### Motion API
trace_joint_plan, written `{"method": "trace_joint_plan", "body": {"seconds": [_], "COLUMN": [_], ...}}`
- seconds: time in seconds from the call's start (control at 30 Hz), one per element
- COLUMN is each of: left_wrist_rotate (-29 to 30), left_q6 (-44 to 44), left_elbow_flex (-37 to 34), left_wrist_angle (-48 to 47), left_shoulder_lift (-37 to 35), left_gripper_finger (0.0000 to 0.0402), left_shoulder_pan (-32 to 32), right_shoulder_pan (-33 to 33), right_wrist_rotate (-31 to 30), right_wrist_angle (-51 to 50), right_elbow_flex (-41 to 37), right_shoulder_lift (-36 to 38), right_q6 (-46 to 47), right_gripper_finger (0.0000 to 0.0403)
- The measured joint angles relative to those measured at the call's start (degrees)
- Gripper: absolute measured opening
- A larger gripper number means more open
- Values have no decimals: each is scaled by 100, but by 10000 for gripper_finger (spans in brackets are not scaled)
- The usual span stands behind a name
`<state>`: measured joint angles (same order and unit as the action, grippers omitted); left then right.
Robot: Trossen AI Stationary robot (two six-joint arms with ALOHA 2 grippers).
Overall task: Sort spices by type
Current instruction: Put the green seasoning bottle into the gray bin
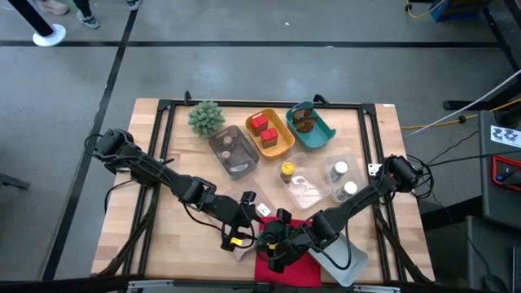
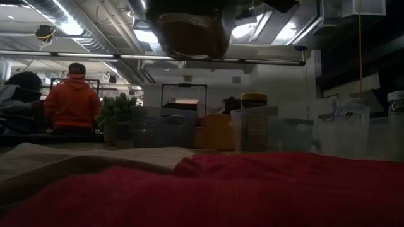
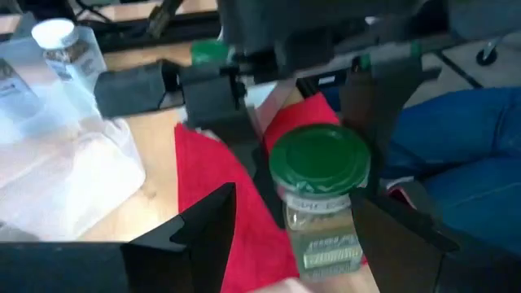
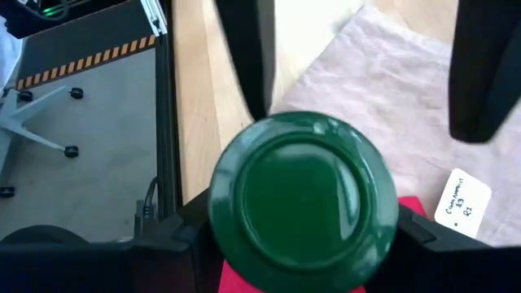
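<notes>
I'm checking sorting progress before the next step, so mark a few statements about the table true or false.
1. Two red tins lie in the orange tray. True.
2. The plant stands in a tray. False: it stands on the table, beside the trays.
3. The jar above the red cloth has a yellow cap. False: its cap is green.
4. Two white-capped jars stand in the clear tray. True.
</notes>
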<state>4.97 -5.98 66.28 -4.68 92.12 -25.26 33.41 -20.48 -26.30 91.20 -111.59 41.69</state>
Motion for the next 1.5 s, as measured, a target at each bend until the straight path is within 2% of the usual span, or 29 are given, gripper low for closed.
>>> {"method": "trace_joint_plan", "body": {"seconds": [0.43,0.77,1.13,1.5], "left_wrist_rotate": [-49,48,-9,-28], "left_q6": [-16,42,28,-4], "left_elbow_flex": [17,15,13,9], "left_wrist_angle": [471,242,-785,-827], "left_shoulder_lift": [239,-52,-453,-461], "left_gripper_finger": [225,225,225,225], "left_shoulder_pan": [-2,-22,-17,-26], "right_shoulder_pan": [-7,28,374,1292], "right_wrist_rotate": [46,568,1673,1701], "right_wrist_angle": [123,-550,-1931,-3437], "right_elbow_flex": [-11,7,9,9], "right_shoulder_lift": [-24,437,1216,1438], "right_q6": [-149,358,1822,3211], "right_gripper_finger": [204,204,204,204]}}
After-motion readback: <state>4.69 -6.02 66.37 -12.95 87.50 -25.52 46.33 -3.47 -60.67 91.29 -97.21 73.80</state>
